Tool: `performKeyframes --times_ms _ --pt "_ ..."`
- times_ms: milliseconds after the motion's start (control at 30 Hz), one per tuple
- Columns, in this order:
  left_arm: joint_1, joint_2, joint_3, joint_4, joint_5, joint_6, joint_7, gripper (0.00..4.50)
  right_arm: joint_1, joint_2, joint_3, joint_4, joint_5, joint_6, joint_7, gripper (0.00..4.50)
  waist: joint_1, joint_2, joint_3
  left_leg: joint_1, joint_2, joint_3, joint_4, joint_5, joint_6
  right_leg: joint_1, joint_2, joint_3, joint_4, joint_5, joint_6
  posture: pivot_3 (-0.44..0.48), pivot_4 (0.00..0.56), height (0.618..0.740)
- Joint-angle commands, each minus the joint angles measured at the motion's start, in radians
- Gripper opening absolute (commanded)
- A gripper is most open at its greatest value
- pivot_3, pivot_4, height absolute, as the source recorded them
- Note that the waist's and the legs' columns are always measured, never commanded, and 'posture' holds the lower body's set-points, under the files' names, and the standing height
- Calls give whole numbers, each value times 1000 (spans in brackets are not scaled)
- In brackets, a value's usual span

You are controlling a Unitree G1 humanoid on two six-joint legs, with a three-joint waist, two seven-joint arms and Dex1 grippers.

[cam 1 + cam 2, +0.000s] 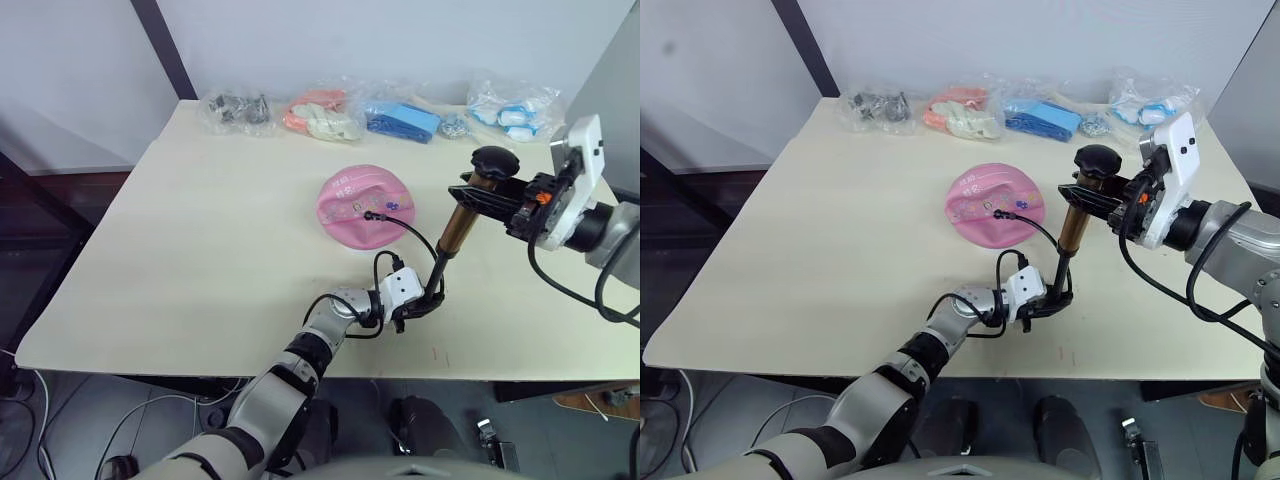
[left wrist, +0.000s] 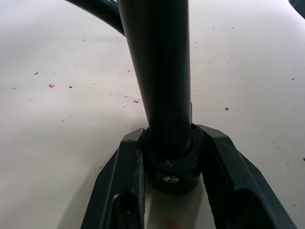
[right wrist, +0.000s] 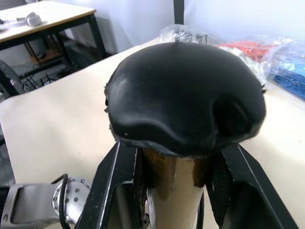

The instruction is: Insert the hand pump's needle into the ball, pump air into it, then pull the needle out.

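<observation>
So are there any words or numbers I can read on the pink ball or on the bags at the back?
None can be read.
The ball: small white marks and colourful stickers on top, too small to read.
The clear plastic bags along the table's far edge: no readable labels.
The hand pump, held by the right gripper near its top and the left gripper at its base: no lettering visible.

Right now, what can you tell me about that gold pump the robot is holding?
The slim bronze-gold metal hand pump stands tilted on the cream table, black handle on top. The left pincer clamps its black base; the right pincer grips just below the handle. Its thin black hose arcs to the limp pink rubber ball.
</observation>
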Motion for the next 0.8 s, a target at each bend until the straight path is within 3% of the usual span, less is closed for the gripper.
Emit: performKeyframes --times_ms 33,267,500,600,800 --pt "40 13 -39 48 43 21 -16 1131 95 51 78 1 -149 -115 9 1053 -1 -1 -1 1 0 0 0 0 0 1 0 0 0 -1 1 0 150 740" --pt "43 16 -40 37 41 25 -16 1131 289 171 325 164 -438 -353 91 1053 -10 -7 -9 5 2 0 0 0 0 3 2 0 1 -2 2 0 150 740" --pt "42 20 -39 34 39 27 -14 1131 379 249 428 312 -585 -484 147 1053 -11 -10 -18 6 2 -1 0 0 0 3 3 0 3 -3 -1 0 150 740" --pt "43 19 -40 34 39 27 -14 1131 386 252 413 291 -602 -497 152 1053 -12 -11 -20 7 2 -1 -1 0 0 3 3 0 3 -3 -1 0 150 740" --pt "37 15 -40 44 40 25 -13 1131 278 184 253 132 -502 -396 149 1053 -9 -6 -17 5 2 -3 -1 0 0 2 2 0 4 -5 -3 0 150 740"
